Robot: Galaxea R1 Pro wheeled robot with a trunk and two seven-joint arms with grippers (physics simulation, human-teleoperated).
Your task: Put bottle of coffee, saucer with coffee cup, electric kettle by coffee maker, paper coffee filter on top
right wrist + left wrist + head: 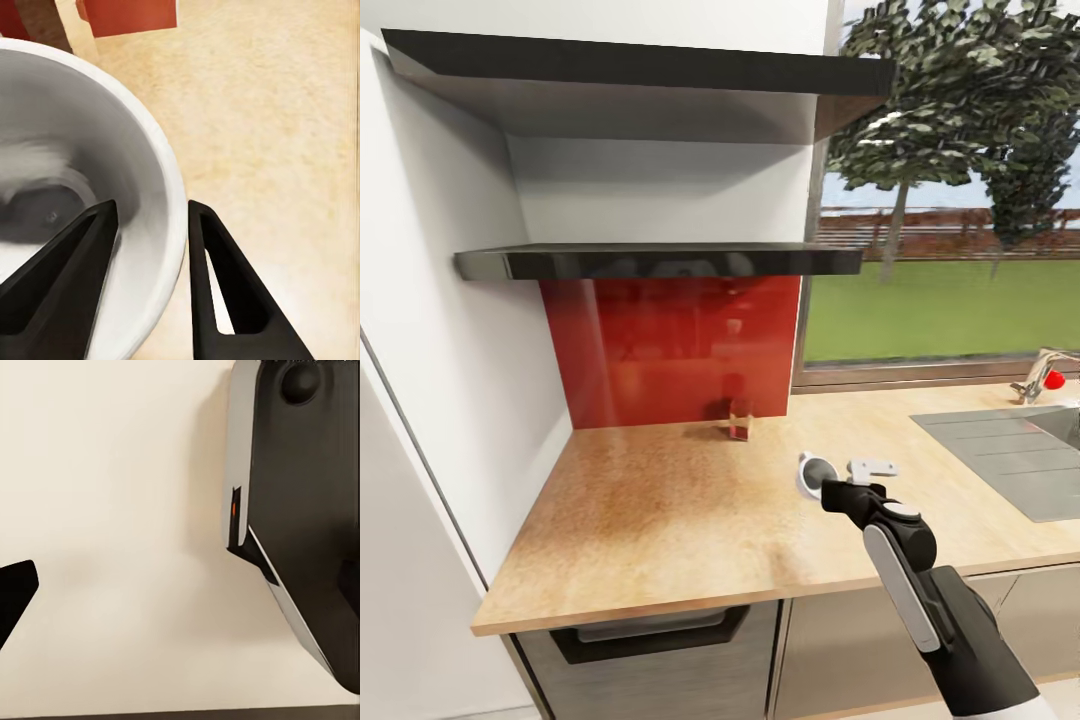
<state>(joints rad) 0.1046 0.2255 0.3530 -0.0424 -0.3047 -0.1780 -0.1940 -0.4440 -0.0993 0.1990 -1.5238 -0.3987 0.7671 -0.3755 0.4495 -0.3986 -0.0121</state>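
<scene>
Gripping coffee cup (90, 172) rim, right gripper (150, 225), over kitchen countertop (660, 520)

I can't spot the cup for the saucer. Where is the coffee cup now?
In the head view, the small white round coffee cup is held by its rim in the right end effector, over the light beige wood-look countertop, left of the sink.

- White wall (440, 300) at the left, glossy red backsplash (670, 345) behind the surface
- Big window (950, 250) looks onto green lawn and trees in daylight
- Grey sink drainer (1000, 455) with a tap (1040, 375) at the right
- Dark cabinet fronts (660, 660) below
</scene>
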